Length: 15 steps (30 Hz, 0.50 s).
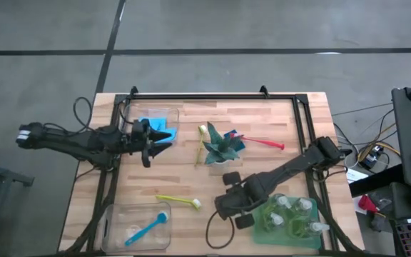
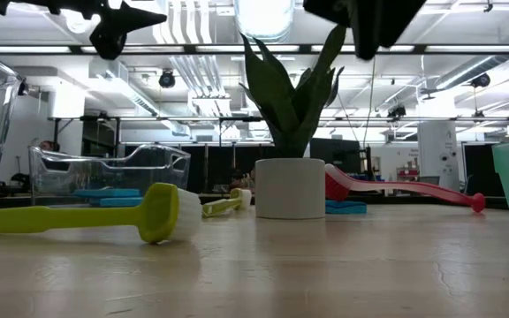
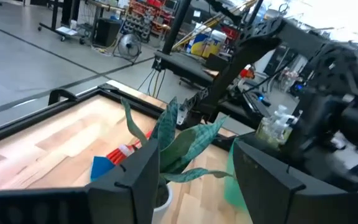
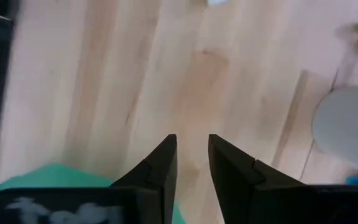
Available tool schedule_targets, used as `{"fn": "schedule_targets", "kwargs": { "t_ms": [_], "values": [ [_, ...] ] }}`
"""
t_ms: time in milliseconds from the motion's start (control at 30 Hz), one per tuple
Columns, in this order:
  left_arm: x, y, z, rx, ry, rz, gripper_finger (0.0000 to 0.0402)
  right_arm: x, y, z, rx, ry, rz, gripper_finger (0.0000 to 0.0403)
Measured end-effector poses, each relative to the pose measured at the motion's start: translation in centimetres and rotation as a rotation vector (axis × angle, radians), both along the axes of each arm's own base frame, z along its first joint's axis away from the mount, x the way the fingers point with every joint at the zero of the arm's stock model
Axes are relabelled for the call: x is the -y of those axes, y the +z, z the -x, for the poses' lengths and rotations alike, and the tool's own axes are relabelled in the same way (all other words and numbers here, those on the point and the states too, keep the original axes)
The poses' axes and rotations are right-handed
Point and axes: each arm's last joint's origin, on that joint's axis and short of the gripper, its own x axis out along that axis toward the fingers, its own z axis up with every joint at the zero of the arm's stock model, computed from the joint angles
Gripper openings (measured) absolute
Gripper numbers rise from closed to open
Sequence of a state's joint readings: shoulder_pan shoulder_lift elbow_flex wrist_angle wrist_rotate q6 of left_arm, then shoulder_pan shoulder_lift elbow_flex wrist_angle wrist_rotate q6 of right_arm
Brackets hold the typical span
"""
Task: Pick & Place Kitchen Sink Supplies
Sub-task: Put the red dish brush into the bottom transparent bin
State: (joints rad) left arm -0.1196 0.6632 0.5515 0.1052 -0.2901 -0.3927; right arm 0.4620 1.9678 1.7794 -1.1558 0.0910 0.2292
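Several clear pump bottles [image 1: 295, 214] stand in the green tray [image 1: 262, 227] at the near right. A blue brush [image 1: 147, 228] lies in the near-left clear bin [image 1: 113, 232]. Blue sponges [image 1: 152, 118] lie in the far-left clear bin [image 1: 171, 113]. One yellow-green brush [image 1: 178, 201] lies flat on the table, and another [image 1: 200, 143] lies beside the potted plant [image 1: 220, 146]. A red-pink brush [image 1: 264, 141] lies right of the plant. My left gripper [image 1: 168, 135] hovers open and empty by the far-left bin. My right gripper [image 1: 221, 207] is empty over bare table left of the tray, its fingers [image 4: 163, 165] slightly apart.
The spiky plant in its white pot [image 2: 290, 187] stands mid-table, with a blue sponge [image 2: 343, 208] beside it. A black frame rail [image 1: 212, 96] runs along the table's far edge and sides. Bare wood lies between the near-left bin and the tray.
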Motion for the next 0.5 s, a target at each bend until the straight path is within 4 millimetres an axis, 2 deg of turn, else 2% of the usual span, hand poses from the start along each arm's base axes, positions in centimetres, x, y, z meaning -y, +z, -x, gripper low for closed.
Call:
{"fn": "schedule_targets", "kwargs": {
  "t_ms": [200,367,500],
  "values": [
    [0.2,-0.4,-0.9,-0.024,-0.005,-0.008,0.0195,-0.3,2.1,0.6,0.044,0.005,0.018,0.0085],
    [0.9,-0.3,-1.7,0.001,-0.055,-0.131,0.0195,0.9,4.0,2.1,0.090,-0.050,0.122,0.0082],
    [1.7,0.1,-2.0,0.055,-0.091,-0.183,0.0195,2.5,4.9,3.3,0.064,-0.148,0.251,0.0105]
  ]
}}
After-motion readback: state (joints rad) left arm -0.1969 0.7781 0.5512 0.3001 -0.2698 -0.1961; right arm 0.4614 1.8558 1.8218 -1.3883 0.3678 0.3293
